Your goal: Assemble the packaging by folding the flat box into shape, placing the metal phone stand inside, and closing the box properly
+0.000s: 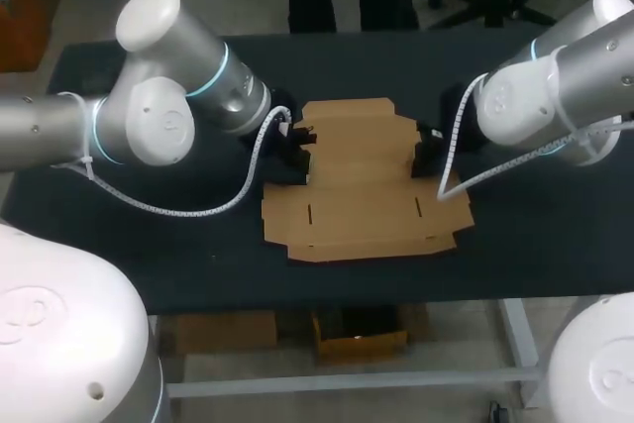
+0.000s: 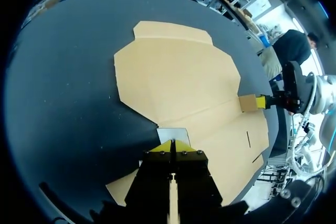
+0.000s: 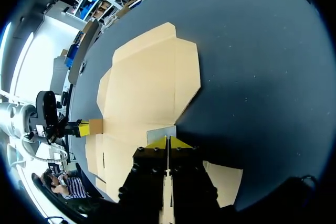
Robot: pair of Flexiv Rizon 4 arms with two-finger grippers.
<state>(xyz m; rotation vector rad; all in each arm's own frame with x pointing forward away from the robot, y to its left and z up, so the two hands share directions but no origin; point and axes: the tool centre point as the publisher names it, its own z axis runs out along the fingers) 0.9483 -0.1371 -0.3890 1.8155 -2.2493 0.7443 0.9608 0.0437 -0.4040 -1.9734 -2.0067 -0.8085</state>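
- The flat box [image 1: 362,180] lies unfolded on the middle of the black bench [image 1: 149,235], a sheet of brown cardboard with its panels spread out.
- Its near panel carries two short slits [image 1: 310,213], one toward each side. The far panel ends in a narrower tongue with cut corners.
- The left arm [image 1: 168,96] comes in from the left and ends at the box's left edge. The right arm [image 1: 555,86] comes in from the right and ends at the right edge, so the two face each other across the cardboard.
- The left jaws are pressed together on the left side flap [image 2: 173,135], a small tab of the box that stands up from the sheet. The right wrist view shows the same tab [image 3: 95,126] pinched at a yellow tip.
- The right jaws are likewise clamped on the right side flap [image 3: 161,134], also raised off the bench. From the left wrist view it [image 2: 247,103] shows as a small brown square at the right edge of the box.
- The rest of the box stays flat against the bench in both wrist views.
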